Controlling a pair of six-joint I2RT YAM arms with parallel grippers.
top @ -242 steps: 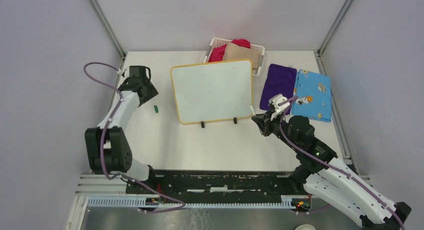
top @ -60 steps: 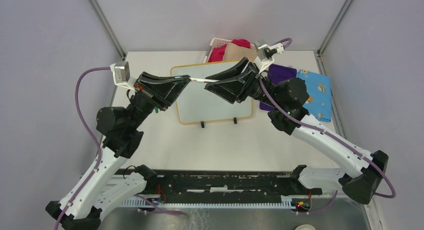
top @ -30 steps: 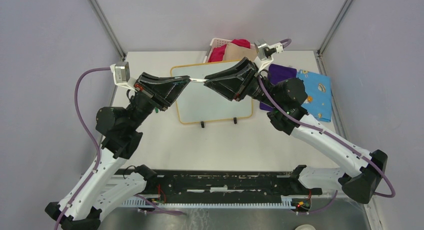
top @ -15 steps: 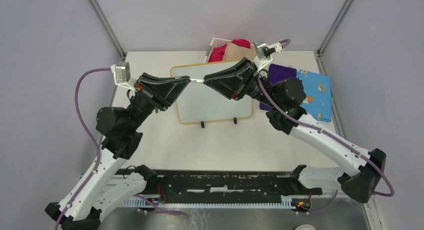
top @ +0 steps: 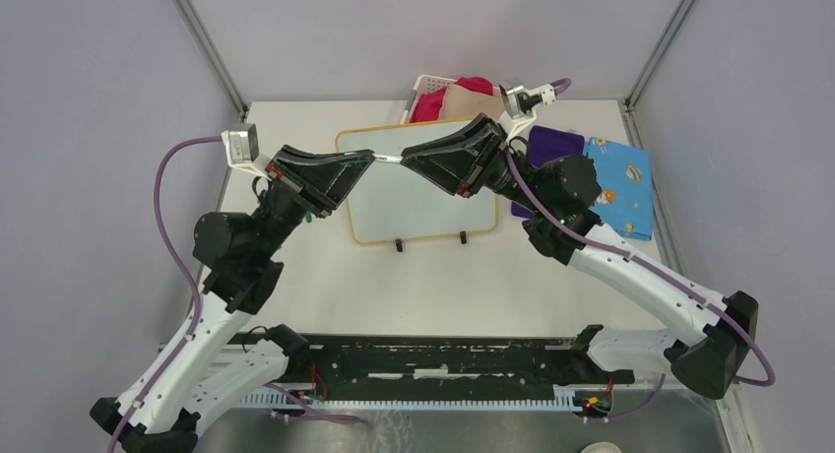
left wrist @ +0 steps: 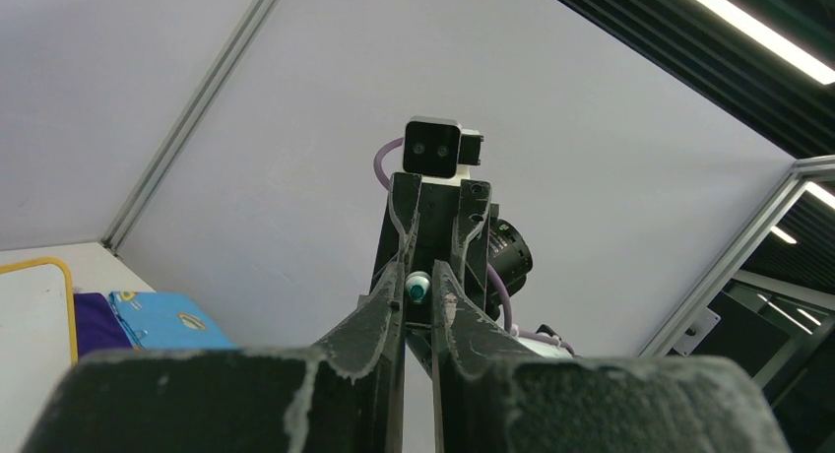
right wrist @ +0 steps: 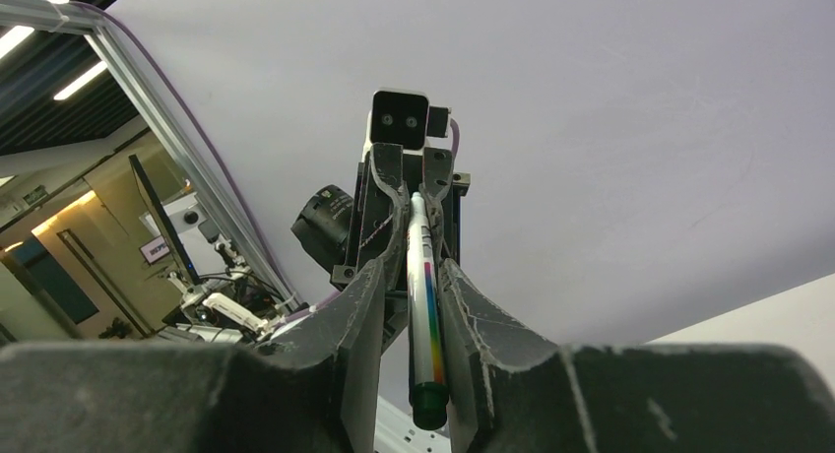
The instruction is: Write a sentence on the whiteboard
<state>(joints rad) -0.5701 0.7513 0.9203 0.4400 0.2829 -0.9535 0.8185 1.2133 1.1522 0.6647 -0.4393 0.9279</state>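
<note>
**Asker:** Whiteboard [top: 423, 202], where is it?

**Me:** Mid-desk toward the far edge, blank. Above it, my left claw [top: 371, 158] is clenched on one end of the marker [top: 390, 159]. My right claw [top: 405, 161] flanks the barrel, but I can't tell if it's gripping.

**Asker:** Which step?

**Me:** Probably uncapping or a handover. Next I need one firm grip, then tip down.

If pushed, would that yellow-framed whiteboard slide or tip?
The whiteboard looks thin and light, so it probably slides easily on the smooth table. Its two small black feet sit only along the near edge, so pressing may rock it.
</note>
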